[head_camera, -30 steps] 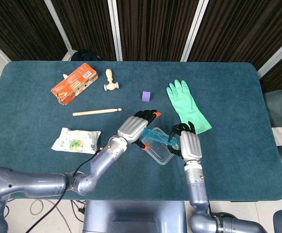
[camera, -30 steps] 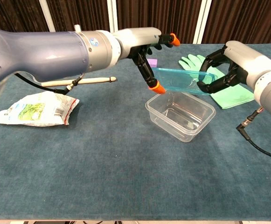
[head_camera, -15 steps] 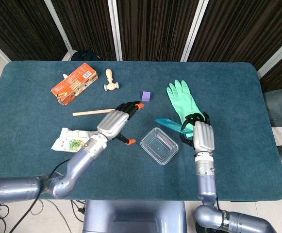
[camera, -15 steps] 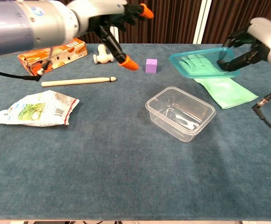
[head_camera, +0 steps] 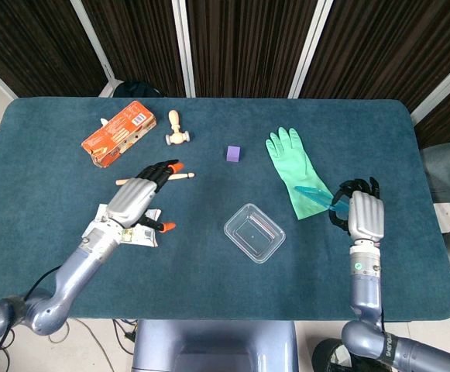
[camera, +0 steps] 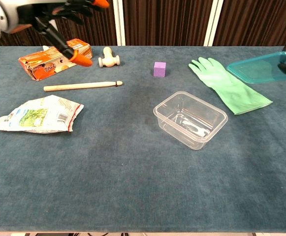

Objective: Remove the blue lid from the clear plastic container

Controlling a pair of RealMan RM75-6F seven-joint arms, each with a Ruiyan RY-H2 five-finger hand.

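Lid's off. The right hand (head_camera: 365, 214) has its fingers curled around one edge of the blue lid (camera: 257, 68) and is holding it up in the air, tilted a bit. In the chest view the hand is mostly cut off at the frame edge, you only catch dark fingertips on the lid's far right corner. The lid hangs over the wrist end of the green glove (head_camera: 297, 170), which lies flat on the table (head_camera: 46, 174) just to the inside of that hand.

The container (head_camera: 254, 232) sits open on the table, upright, roughly between the two hands and well apart from both. Nothing touching it.

The left hand (head_camera: 135, 200) is raised above the table with nothing in it, fingers spread apart, orange tips showing. In the head view it hovers over the space between the wooden stick (camera: 82, 86) and the crinkly snack bag (camera: 35, 114); can't tell if it's touching either, it looks to be up in the air.

Further out from the left hand there's an orange carton (head_camera: 118, 132) and a small wooden mallet thing (head_camera: 176, 130). A little purple cube (head_camera: 235, 153) sits past the container, between the stick and the glove.
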